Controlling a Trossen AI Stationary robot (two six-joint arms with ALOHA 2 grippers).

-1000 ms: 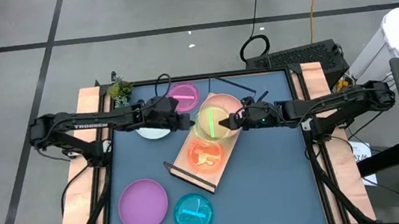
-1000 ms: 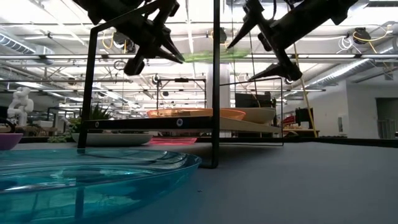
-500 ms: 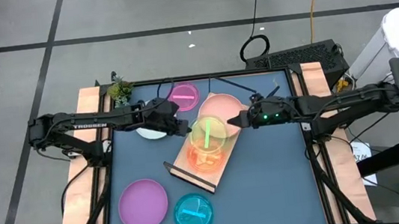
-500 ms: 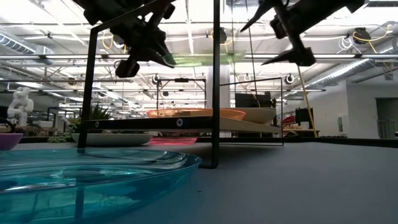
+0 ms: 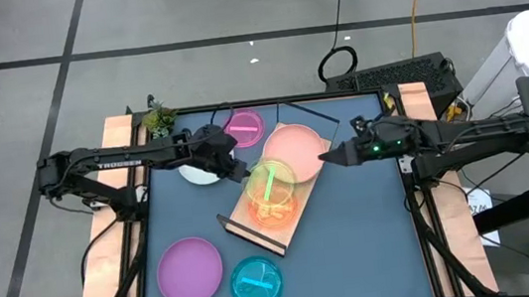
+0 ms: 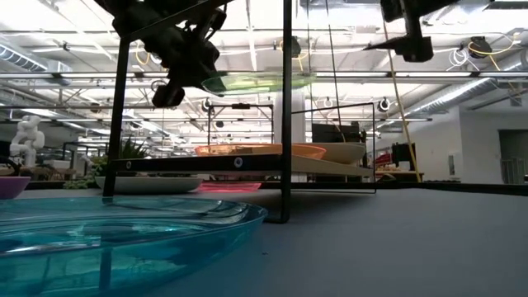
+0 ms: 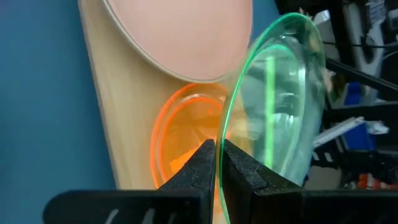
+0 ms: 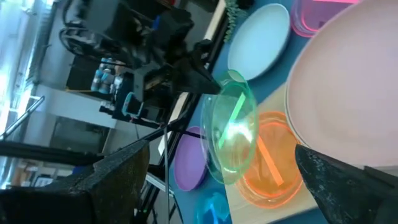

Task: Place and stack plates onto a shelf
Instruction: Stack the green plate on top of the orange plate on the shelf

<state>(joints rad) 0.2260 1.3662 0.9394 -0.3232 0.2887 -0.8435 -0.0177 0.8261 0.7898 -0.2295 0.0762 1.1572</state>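
- The left gripper (image 5: pixel 238 171) pinches the rim of the green plate (image 5: pixel 270 180), its two fingers (image 7: pixel 202 163) closed tight on the edge, and holds the plate in the air above the shelf (image 5: pixel 268 200).
- From above, the green plate hangs over the middle of the shelf, overlapping the orange plate (image 5: pixel 271 208) at its 6 o'clock side and the salmon pink plate (image 5: pixel 293 148) at its 1 o'clock side.
- In the low view the green plate (image 6: pixel 256 81) sits well above the orange plate (image 6: pixel 260 150), roughly level and clearly apart from it.
- The orange plate lies on the shelf board; the salmon pink plate rests on the shelf's far end.
- The right gripper (image 5: pixel 337 156) hovers at 3 o'clock from the salmon pink plate, clear of the shelf, with its fingers spread and nothing between them.
- The small pink plate (image 5: pixel 242 127) lies on the table at 12 o'clock from the shelf, and the pale blue-white plate (image 5: pixel 199 171) at 9 o'clock, partly under the left arm.
- The purple plate (image 5: pixel 190 271) and the blue plate (image 5: pixel 257 281) lie side by side at about 7 o'clock from the shelf, near the front of the table (image 5: pixel 365 237).
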